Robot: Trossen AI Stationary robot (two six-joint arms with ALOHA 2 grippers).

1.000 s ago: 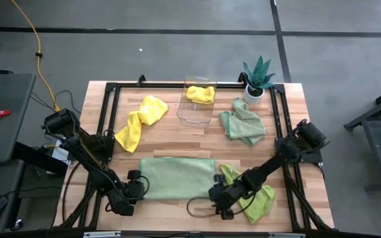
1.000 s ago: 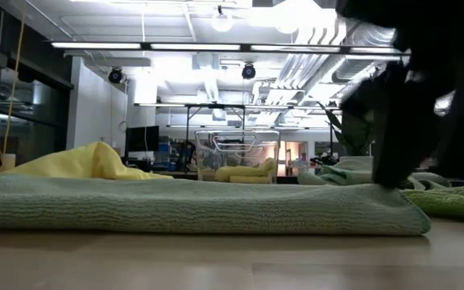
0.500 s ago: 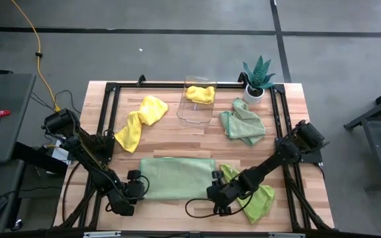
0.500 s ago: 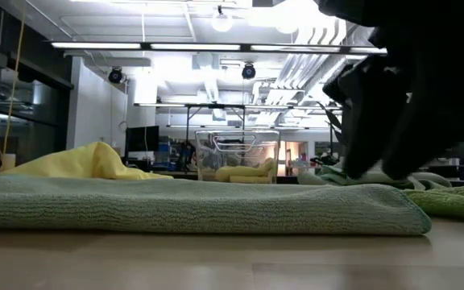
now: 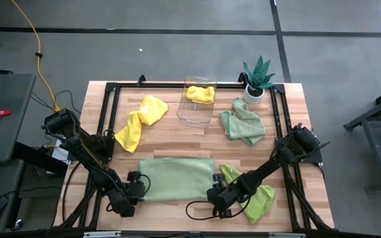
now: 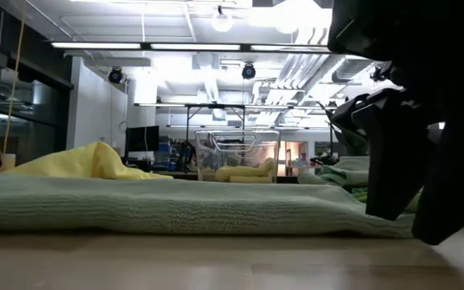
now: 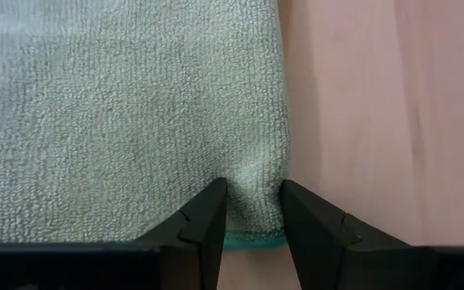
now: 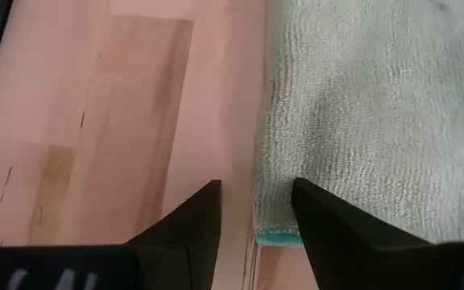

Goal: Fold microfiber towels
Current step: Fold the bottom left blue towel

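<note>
A pale mint green towel [image 5: 177, 177] lies flat on the table near its front edge. It also shows in the low view [image 6: 176, 211]. My left gripper [image 5: 137, 188] is closing on the towel's near left corner. My right gripper [image 5: 217, 195] stands open at the near right corner [image 8: 277, 225]. One of its fingers [image 8: 204, 217] is over bare wood and the other [image 8: 316, 217] over the cloth. A lime green towel [image 5: 258, 199] lies crumpled under the right arm. My left gripper has the mint towel's near left corner [image 7: 253, 189] between its two fingers, just inside the teal hem. The fingers slant down from the table's near left. The cloth puckers between them. The towel lies flat on the table; how many layers lie between the fingers does not show.
At the far left lies a yellow towel [image 5: 139, 122]. The clear bin [image 5: 197, 100] at the far middle holds another yellow towel. A crumpled mint towel [image 5: 242, 125] and a potted plant [image 5: 256, 78] are at the far right. Bare wood shows between these and the flat towel.
My right gripper has sunk toward the table and shifted a little toward the left edge, reaching the flat towel's near right corner. In the low view it now hides that end of the towel. The towel has kept its place.
</note>
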